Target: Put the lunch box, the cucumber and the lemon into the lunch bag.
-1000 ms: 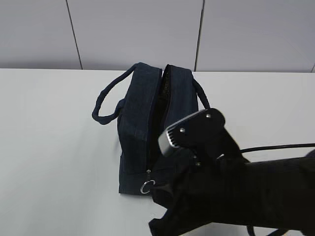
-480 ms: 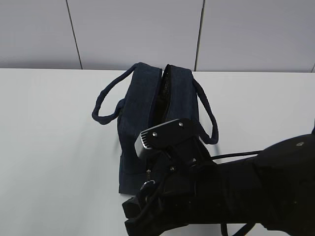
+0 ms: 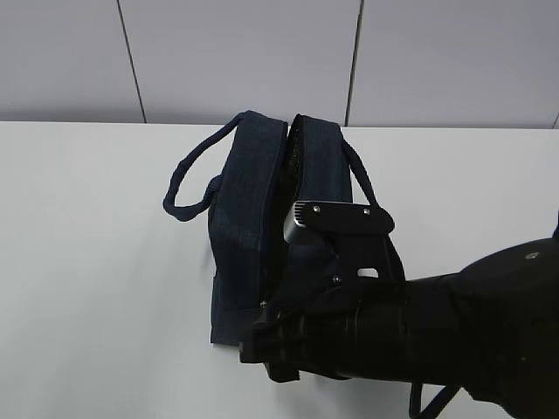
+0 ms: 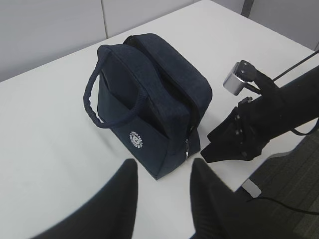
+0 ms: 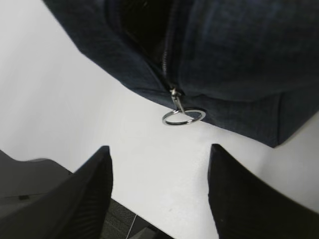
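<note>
Exterior view: dark navy boxy fabric lunch bag (image 3: 262, 218) upright mid-table on the white tabletop (image 3: 96, 262), two loop handles fallen to either side, top seam parted into a narrow dark slit. Black right arm reaching in from the lower right, blocking the near end of the bag; right gripper (image 3: 266, 345) low by that end, jaw state unreadable here. No lunch box, cucumber or lemon anywhere in sight.

Left wrist view: same bag seen from the side, round white logo facing the camera, zipper run to the near end with the pull hanging down the end wall. Left gripper (image 4: 162, 191) hovering short of the bag, fingers parted, nothing between them. Right arm just beside the bag's zipper end, not touching it as far as can be told.

Right wrist view: small silver ring pull (image 5: 183, 117) dangling free at the bottom of the zipper, above the table. Right gripper (image 5: 159, 186) spread wide, empty, fingers on either side below the ring, clear of it.

Judged step: bag opening about finished, loading not begun. Next: moving the right gripper in to close at the zipper end, locating the three items outside these views, and probably widening the slit before anything goes in.
</note>
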Controlling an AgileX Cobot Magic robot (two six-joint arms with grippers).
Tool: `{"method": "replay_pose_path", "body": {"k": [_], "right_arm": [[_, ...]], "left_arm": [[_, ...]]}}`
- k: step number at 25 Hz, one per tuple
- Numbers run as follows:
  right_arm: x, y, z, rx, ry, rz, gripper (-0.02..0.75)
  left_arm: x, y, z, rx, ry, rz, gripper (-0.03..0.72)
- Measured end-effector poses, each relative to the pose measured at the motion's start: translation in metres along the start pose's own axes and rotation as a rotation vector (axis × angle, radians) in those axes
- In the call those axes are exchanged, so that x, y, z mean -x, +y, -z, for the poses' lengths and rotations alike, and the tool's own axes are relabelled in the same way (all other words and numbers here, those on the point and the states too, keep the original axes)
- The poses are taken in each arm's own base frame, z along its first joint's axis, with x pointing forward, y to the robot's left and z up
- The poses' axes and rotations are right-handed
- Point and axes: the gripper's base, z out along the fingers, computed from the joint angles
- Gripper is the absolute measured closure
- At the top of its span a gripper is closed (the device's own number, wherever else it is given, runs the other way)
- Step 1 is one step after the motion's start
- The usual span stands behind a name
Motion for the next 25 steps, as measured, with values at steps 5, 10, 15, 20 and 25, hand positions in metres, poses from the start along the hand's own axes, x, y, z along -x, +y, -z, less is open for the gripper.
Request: {"method": "replay_pose_path", "body": {"k": [5, 10, 15, 20, 25], "right_arm": [[0.002, -0.001, 0.000, -0.019, -0.012, -0.090, 0.284], [0.008, 0.003, -0.010, -0.024, -0.016, -0.139, 0.283], [0.006, 0.001, -0.029, -0.046, 0.020, -0.178, 0.283], [0.005, 0.000, -0.031, -0.060, 0.020, -0.212, 0.283], [0.003, -0.003, -0.036, -0.083, 0.024, -0.239, 0.283]], "left_arm": [[0.000, 0.000, 0.000, 0.000, 0.000, 0.000, 0.450], [0.000, 0.000, 0.000, 0.000, 0.000, 0.000, 0.450], [0.000, 0.000, 0.000, 0.000, 0.000, 0.000, 0.450], [0.000, 0.000, 0.000, 0.000, 0.000, 0.000, 0.450], [0.000, 0.000, 0.000, 0.000, 0.000, 0.000, 0.450]]}}
